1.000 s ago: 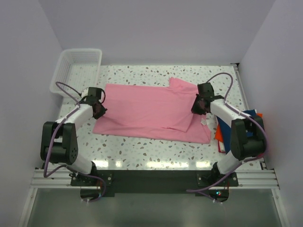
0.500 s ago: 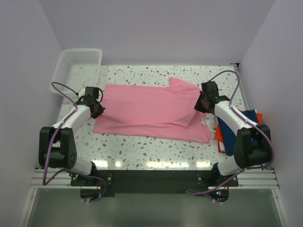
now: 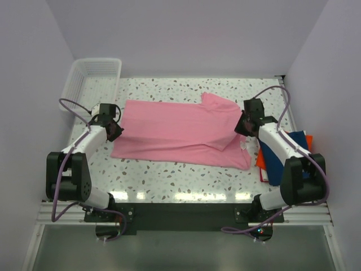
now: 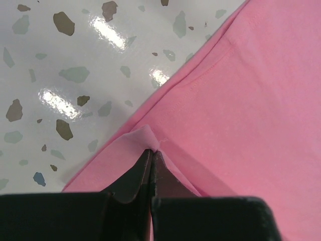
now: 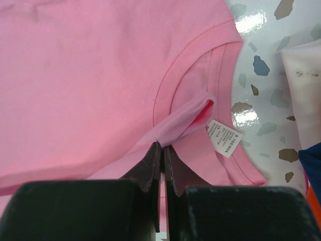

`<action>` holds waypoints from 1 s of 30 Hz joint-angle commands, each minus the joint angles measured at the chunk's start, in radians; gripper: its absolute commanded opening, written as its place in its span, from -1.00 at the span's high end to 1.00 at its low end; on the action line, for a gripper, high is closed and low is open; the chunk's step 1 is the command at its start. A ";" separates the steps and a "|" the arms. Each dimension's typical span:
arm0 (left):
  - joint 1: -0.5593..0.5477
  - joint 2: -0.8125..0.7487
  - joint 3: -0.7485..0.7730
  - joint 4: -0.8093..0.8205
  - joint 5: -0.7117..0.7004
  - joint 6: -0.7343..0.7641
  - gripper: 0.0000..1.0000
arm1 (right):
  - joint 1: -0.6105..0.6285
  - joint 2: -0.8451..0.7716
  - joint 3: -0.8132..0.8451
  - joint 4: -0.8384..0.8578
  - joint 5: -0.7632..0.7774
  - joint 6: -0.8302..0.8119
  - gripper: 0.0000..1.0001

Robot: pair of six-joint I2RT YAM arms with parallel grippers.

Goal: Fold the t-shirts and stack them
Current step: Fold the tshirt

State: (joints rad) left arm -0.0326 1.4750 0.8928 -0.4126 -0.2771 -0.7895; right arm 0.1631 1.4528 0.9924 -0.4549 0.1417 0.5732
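Note:
A light pink t-shirt lies spread across the middle of the speckled table, its near half folded over. My left gripper is shut on a pinch of the shirt's left edge. My right gripper is shut on a fold of the pink cloth by the collar, where a white size label shows. A navy blue folded t-shirt and an orange-red one lie stacked at the table's right edge, partly under my right arm.
A white mesh basket stands at the back left corner. Walls close in the table on three sides. Something white lies beside the stack on the right.
Both grippers, still shut on the pink shirt, have risen slightly, the right one a little more than the left.

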 commanded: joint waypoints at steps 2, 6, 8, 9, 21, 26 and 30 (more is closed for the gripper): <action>0.017 -0.004 0.012 0.017 -0.022 0.013 1.00 | -0.005 0.043 0.018 0.038 0.001 -0.009 1.00; 0.020 0.021 0.024 0.032 -0.016 0.021 1.00 | -0.005 0.115 0.054 0.068 -0.028 -0.013 1.00; 0.022 0.044 0.034 0.044 -0.008 0.026 0.93 | -0.005 0.155 0.066 0.079 -0.025 -0.018 0.99; 0.022 0.051 0.043 0.047 -0.007 0.035 0.72 | -0.005 0.165 0.077 0.084 -0.024 -0.018 0.93; 0.022 -0.050 0.022 0.113 0.151 0.090 0.03 | 0.012 0.055 0.023 0.071 -0.088 -0.018 0.00; 0.013 -0.123 -0.029 0.130 0.265 0.111 0.06 | 0.041 -0.026 -0.112 0.111 -0.093 0.002 0.05; 0.007 -0.169 -0.028 0.107 0.326 0.165 0.07 | 0.067 -0.034 -0.172 0.133 -0.110 0.013 0.08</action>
State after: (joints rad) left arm -0.0212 1.3487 0.8684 -0.3283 -0.0277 -0.6849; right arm 0.2104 1.4326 0.8486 -0.3729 0.0494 0.5678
